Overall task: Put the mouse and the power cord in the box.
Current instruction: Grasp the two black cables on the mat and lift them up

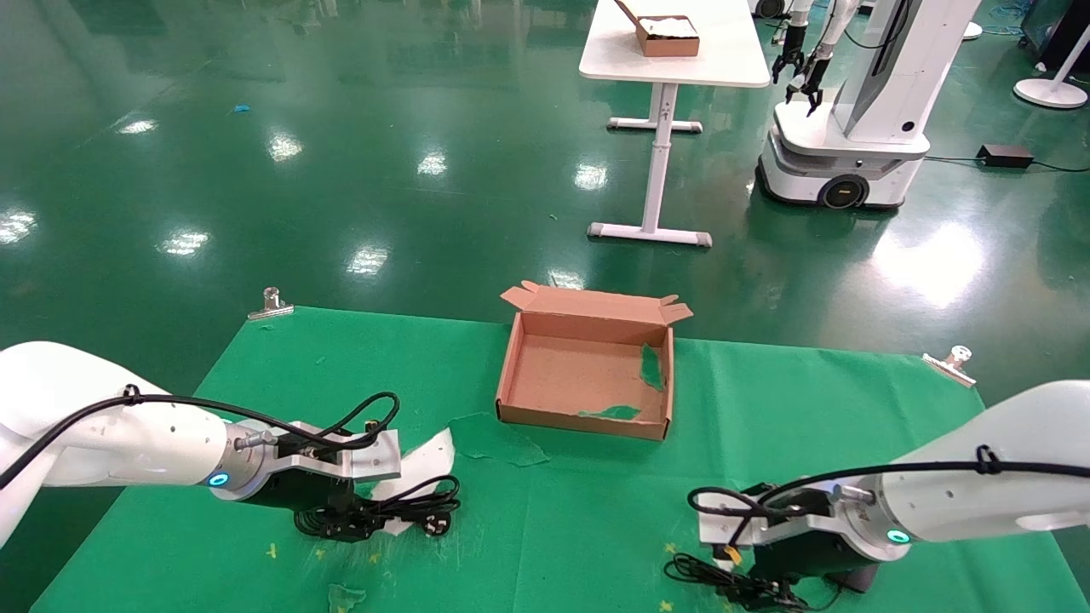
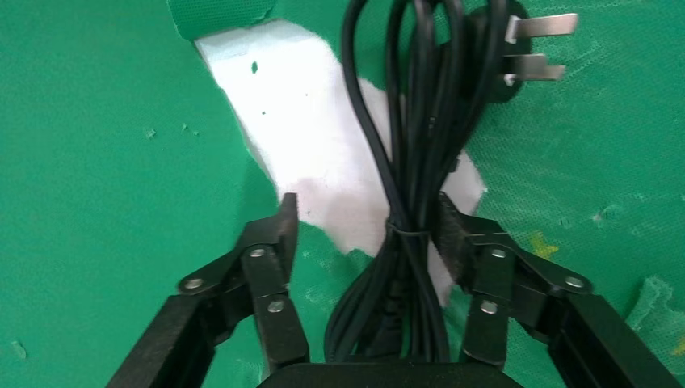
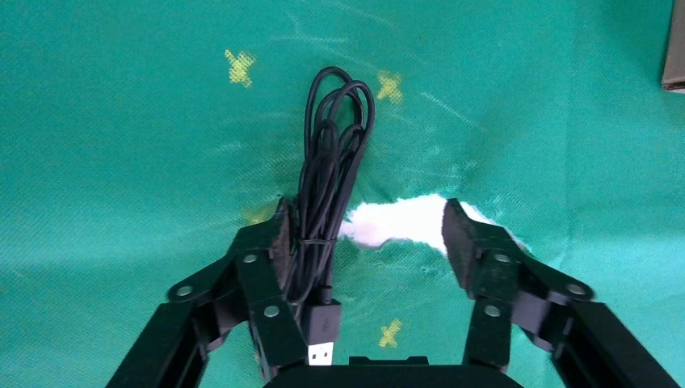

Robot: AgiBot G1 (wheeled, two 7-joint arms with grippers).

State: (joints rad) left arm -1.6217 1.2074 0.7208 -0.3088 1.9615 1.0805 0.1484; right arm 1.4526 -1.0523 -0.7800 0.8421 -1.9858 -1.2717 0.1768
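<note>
We see both arms low over the green cloth [image 1: 596,528], each set over its own bundle, likely so 2 picks can run at once. The left gripper [image 2: 367,226] stands spread wide around the power cord [image 2: 412,162] at near left; its tied waist lies between the fingers, touching the 1 on the plug side and well apart from the other. The right gripper [image 3: 363,230] is also spread, near right, straddling the mouse cable [image 3: 327,170]; that bundle hugs 1 finger [image 3: 271,250], with the USB plug by the palm. The mouse body itself we cannot make out. Nothing gripped yet. The box [image 1: 588,375] sits empty at centre far, between the arms.
</note>
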